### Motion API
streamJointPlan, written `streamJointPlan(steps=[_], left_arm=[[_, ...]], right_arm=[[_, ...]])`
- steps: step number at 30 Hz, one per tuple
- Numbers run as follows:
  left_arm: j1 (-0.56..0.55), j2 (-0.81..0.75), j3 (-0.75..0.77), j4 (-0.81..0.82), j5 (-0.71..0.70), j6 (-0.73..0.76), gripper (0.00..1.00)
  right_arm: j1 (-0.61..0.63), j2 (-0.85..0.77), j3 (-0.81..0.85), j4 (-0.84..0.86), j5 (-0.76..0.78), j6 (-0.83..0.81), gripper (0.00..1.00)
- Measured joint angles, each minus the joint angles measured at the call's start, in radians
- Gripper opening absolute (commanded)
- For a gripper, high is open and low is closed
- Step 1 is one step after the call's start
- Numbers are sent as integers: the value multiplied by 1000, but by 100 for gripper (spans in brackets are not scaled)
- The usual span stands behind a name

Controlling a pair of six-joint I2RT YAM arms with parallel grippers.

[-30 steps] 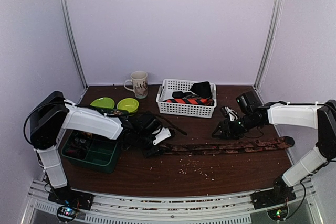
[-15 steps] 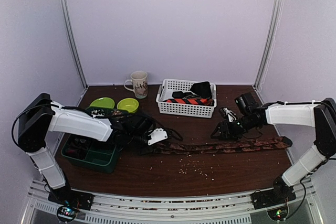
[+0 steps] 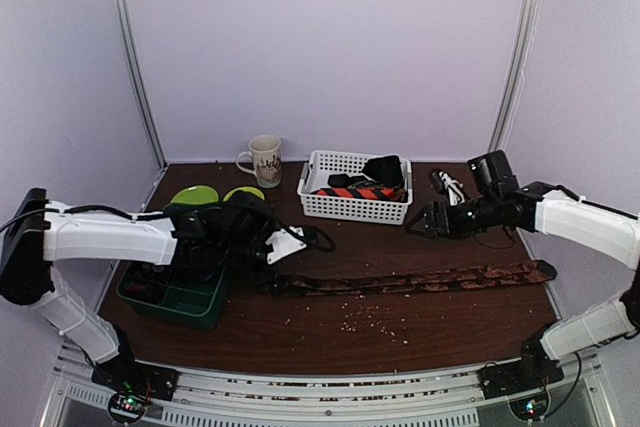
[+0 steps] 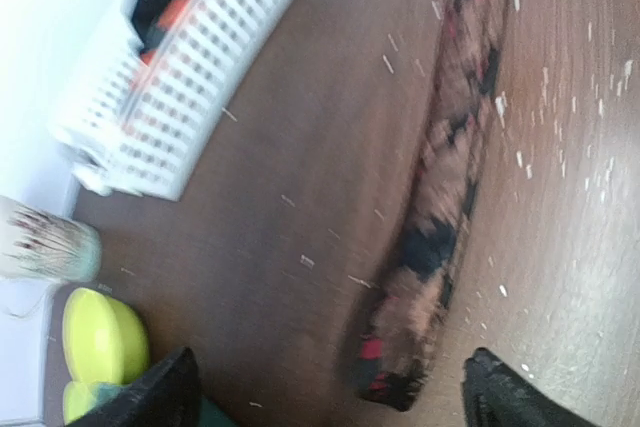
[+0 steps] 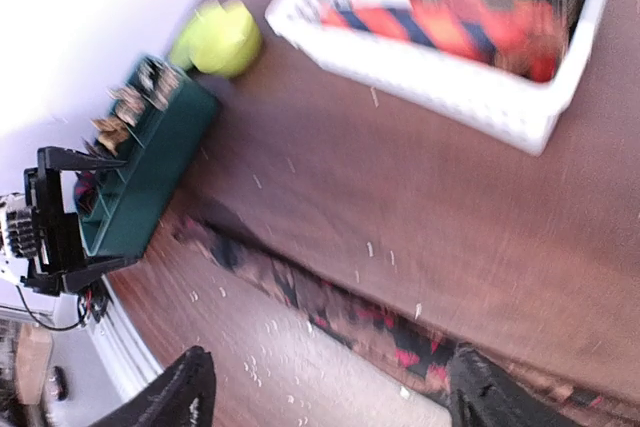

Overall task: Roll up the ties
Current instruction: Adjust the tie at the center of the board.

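Observation:
A long brown-patterned tie [image 3: 410,280] lies flat across the table, narrow end at the left. My left gripper [image 3: 285,245] hovers open above and behind that narrow end, holding nothing. In the left wrist view the tie [image 4: 450,207] runs away from the open gripper [image 4: 330,402]. My right gripper [image 3: 420,220] is open too, raised behind the tie's middle. In the right wrist view the tie [image 5: 350,312] crosses below the open gripper [image 5: 335,402]. A rolled orange-red and navy striped tie [image 3: 360,191] and a black one [image 3: 385,169] sit in the white basket [image 3: 350,209].
A dark green bin [image 3: 175,292] of small items stands under my left arm. Behind it are two lime bowls [image 3: 195,195] and a mug [image 3: 265,160]. Pale crumbs [image 3: 370,322] dot the wood in front of the tie.
The left gripper opened and let go of the brown-patterned tie. The left one drew back and up from the narrow end; the right one lifted toward the back right. The tie now lies flat.

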Motion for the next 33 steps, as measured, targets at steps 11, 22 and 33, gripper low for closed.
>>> streamJointPlan(steps=[11, 22, 33], left_arm=[[89, -117, -30, 233, 36, -340, 96], [159, 132, 24, 113, 221, -523, 79], [152, 282, 88, -23, 224, -477, 65]], right_arm=[[-23, -14, 45, 311, -54, 182, 100], [89, 273, 25, 317, -116, 251, 99], [97, 450, 16, 225, -58, 188, 90]])
